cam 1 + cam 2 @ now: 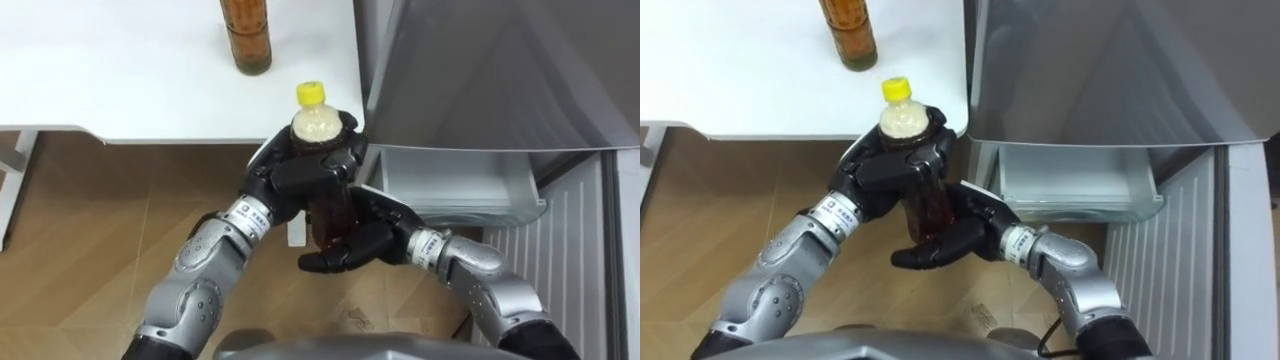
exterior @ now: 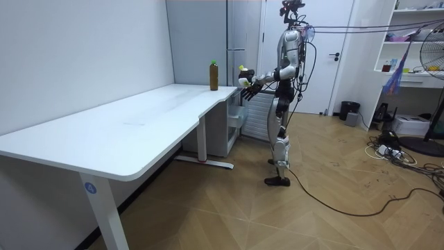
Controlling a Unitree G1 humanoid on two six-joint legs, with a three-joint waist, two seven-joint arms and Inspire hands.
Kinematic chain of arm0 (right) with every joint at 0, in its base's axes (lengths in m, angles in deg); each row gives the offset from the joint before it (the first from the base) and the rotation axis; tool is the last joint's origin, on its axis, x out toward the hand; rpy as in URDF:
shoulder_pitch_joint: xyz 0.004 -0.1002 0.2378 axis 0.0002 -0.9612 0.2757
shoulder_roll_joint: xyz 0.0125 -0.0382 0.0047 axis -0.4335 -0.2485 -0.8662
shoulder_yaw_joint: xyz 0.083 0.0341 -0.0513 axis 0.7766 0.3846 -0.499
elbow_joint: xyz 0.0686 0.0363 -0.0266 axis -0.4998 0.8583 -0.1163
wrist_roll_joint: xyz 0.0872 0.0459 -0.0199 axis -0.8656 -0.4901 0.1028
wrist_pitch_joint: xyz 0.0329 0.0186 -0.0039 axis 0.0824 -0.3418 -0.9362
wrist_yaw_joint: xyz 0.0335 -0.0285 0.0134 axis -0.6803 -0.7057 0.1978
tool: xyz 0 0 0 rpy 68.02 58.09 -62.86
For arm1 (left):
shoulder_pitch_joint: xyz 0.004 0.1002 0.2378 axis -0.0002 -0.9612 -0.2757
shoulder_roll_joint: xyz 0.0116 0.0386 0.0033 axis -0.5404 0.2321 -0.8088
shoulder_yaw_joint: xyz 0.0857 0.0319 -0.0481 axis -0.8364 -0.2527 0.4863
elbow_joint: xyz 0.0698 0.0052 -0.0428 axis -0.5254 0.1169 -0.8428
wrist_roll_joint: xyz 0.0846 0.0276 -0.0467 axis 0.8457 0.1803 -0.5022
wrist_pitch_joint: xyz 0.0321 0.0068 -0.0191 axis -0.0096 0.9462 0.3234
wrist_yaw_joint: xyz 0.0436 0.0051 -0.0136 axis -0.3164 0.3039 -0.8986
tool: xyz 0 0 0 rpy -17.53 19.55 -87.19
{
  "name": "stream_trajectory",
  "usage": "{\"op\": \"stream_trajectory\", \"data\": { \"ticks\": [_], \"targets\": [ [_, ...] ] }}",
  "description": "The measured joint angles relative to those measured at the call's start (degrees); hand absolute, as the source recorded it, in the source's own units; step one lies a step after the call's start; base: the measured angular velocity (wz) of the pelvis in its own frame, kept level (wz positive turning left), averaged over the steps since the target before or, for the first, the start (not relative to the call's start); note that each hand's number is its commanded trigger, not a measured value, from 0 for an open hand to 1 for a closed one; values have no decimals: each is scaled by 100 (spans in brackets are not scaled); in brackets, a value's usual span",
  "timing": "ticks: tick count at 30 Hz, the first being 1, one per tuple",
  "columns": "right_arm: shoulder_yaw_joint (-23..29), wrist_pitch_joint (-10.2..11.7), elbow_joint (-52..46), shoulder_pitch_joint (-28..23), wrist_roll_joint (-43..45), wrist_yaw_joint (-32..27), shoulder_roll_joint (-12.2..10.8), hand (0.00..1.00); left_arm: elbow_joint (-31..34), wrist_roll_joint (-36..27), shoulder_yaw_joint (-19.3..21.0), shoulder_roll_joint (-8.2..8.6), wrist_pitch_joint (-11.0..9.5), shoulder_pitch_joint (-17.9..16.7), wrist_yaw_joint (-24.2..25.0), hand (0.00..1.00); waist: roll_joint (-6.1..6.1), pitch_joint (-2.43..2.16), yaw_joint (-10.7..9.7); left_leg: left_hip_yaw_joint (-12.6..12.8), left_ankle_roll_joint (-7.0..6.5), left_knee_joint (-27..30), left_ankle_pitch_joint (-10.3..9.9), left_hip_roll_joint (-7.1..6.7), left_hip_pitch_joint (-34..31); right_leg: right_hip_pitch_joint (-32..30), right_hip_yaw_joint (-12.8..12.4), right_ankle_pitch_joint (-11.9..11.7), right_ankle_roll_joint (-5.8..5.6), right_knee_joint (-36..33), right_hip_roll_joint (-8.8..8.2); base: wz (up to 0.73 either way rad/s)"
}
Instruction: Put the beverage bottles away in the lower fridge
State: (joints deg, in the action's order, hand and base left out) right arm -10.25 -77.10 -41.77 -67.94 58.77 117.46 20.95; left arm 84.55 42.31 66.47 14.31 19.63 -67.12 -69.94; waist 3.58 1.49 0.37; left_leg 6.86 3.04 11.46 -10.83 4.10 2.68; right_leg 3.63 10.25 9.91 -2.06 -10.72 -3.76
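Observation:
A drink bottle (image 1: 318,125) with a yellow cap and dark contents stands upright between my two hands, just off the white table's corner. My left hand (image 1: 300,175) is curled round its upper body. My right hand (image 1: 360,240) lies under its base with fingers nearly straight, bearing it from below. A second, amber bottle (image 1: 246,35) stands on the table (image 1: 120,80) behind. The grey fridge (image 1: 480,80) is directly to the right, with a white drawer (image 1: 450,185) pulled out low down. In the room view I stand at the table's far end, holding the bottle (image 2: 243,72) at chest height.
The table's edge and rounded corner (image 1: 345,135) sit right behind the held bottle. A ribbed white panel (image 1: 565,250) runs down beside the drawer. Wooden floor (image 1: 90,250) lies open below my arms. Shelves and a fan (image 2: 430,48) stand at the room view's right.

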Motion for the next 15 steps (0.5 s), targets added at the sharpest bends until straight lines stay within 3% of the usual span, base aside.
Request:
{"op": "stream_trajectory", "data": {
  "ticks": [7, 8, 9, 10, 11, 12, 15],
  "targets": [
    [-3, -3, 0, -1, -11, 4, 19, 0, -1, 9, -26, -3, -16, 0, -2, 100, 13, -12, -13, 29, 0, -2, 0, 0, -8, -52, -64, 0, 1, -21, 0, -5],
    [-3, -3, 0, -1, -11, 6, 22, 10, -1, 9, -30, -4, -19, 0, -3, 100, 13, -13, -13, 29, 0, -2, 0, 0, -6, -52, -65, -1, 1, -23, 0, 0],
    [-2, -3, 0, -1, -11, 13, 28, 51, -1, 9, -42, -5, -28, 0, -6, 100, 13, -13, -16, 29, 0, -2, 0, 0, 0, -52, -68, -1, 1, -31, 0, 0],
    [-2, -3, 0, -2, -11, 22, 35, 67, -1, 9, -49, -6, -30, 0, -9, 100, 13, -13, -18, 29, 0, -2, 0, 0, 4, -52, -69, -1, 1, -37, 0, 0],
    [-3, -3, 0, -2, -11, 27, 39, 76, -3, 9, -52, -6, -32, 0, -11, 100, 13, -13, -19, 29, 0, -2, 0, 0, 5, -52, -68, -1, 1, -40, 0, 0],
    [-4, -3, 1, -2, -11, 39, 47, 96, -6, 9, -57, -6, -33, 0, -15, 100, 13, -13, -19, 28, 0, -2, 0, 1, 8, -52, -69, -1, 1, -49, 0, 0],
    [-5, -6, 1, -4, -11, 41, 50, 100, -7, 9, -63, -8, -33, 0, -16, 100, 13, -13, -16, 29, 0, -1, 0, 3, 20, -61, -69, 0, 1, -89, -1, 0]
  ]
}}
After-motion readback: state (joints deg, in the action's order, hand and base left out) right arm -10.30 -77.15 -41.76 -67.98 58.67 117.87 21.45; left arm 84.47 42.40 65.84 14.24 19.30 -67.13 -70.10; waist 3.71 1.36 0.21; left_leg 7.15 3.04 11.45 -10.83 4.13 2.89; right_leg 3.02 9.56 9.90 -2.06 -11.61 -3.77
